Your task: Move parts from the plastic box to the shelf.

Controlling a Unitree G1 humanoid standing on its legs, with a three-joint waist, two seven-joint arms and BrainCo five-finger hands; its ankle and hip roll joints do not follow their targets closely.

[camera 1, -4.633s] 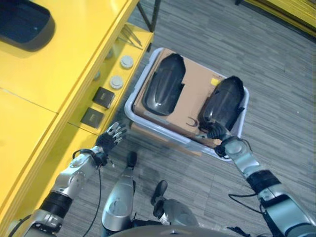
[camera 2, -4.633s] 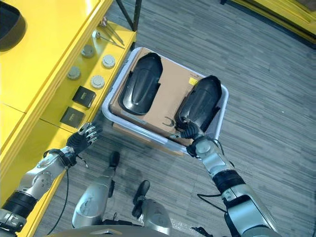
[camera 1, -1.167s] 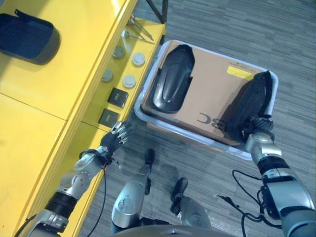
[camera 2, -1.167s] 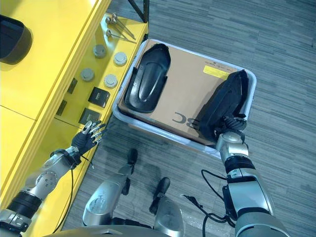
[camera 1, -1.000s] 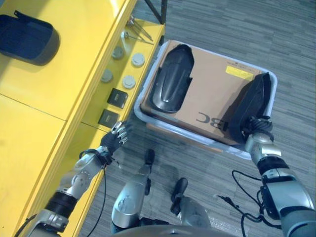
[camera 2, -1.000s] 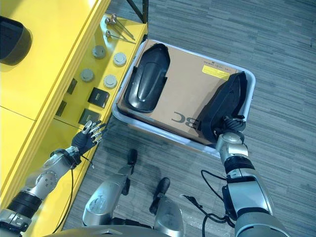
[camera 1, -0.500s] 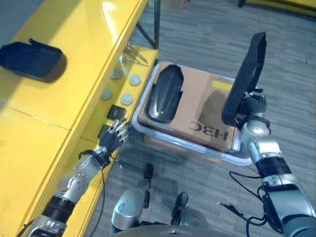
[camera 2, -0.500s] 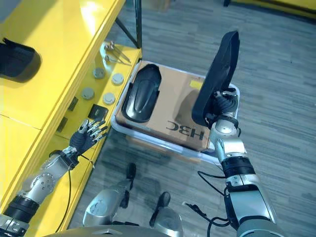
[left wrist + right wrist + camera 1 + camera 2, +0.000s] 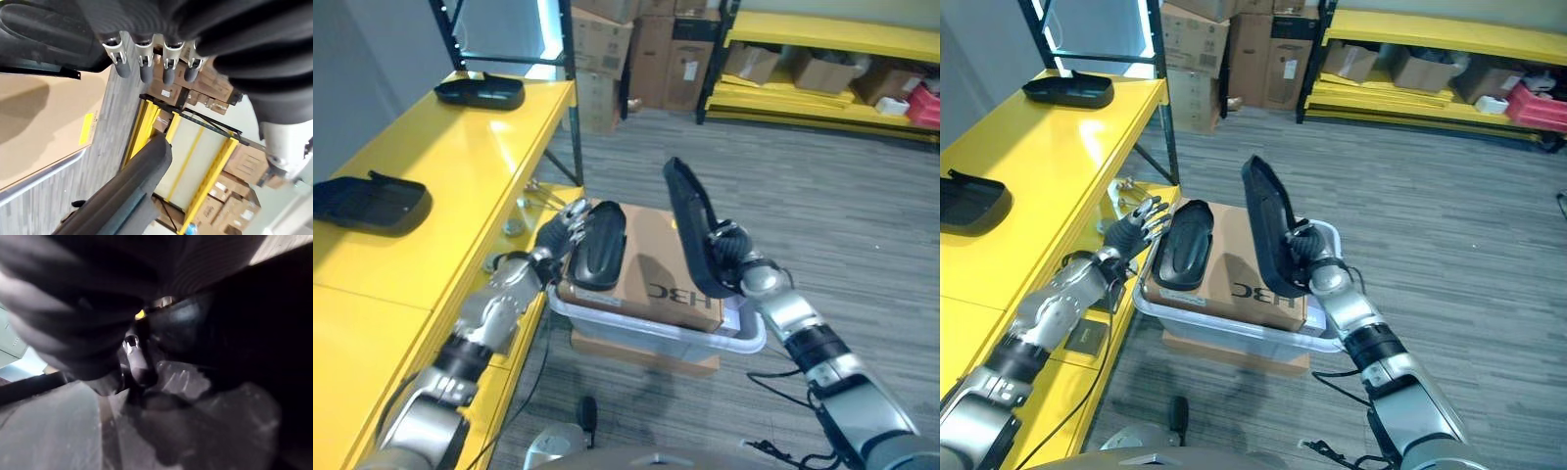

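Glossy black plastic part [image 9: 690, 230], matt brown cardboard [image 9: 651, 264], translucent plastic box [image 9: 636, 328].

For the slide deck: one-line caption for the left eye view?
Right hand lifts a black part above the plastic box; open left hand near the second part.

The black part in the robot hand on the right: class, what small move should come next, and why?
Probably hold it for the left hand to come and take. The right robot hand grips the lifted black part upright above the plastic box, while two like parts already lie on the yellow shelf and the open left robot hand hovers near the box's remaining part.
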